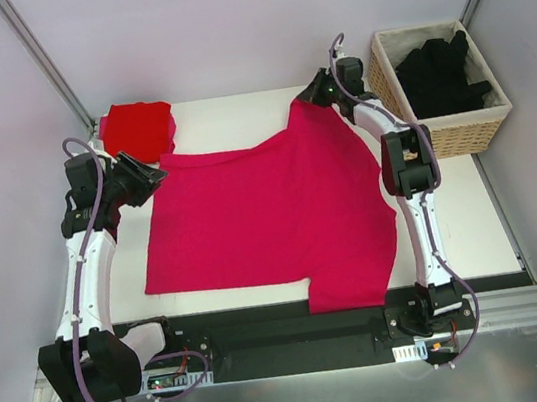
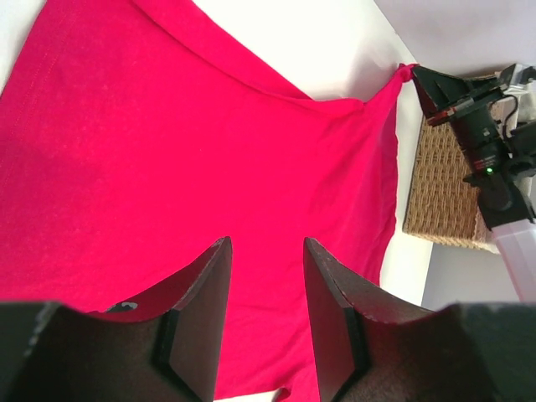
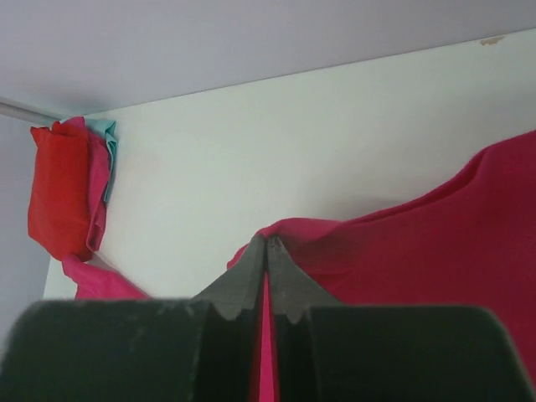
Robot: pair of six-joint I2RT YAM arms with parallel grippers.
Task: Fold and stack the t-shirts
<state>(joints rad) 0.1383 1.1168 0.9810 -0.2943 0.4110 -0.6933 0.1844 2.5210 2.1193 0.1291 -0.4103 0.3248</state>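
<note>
My left arm (image 1: pixel 88 278) rises from its base at the near left corner and runs forward. At the wrist it bends and turns my left gripper (image 1: pixel 150 175) inward, toward the right. Its jaws stand partly apart, nothing between them, both dark fingers (image 2: pixel 197 310) angled slightly outward. My right arm (image 1: pixel 424 228) stretches far forward, bends at the elbow, and the forearm slants left to my right gripper (image 1: pixel 309 96). Those jaws are pressed together, pinching a fold of the magenta-pink t-shirt (image 3: pixel 402 251) at their tips.
</note>
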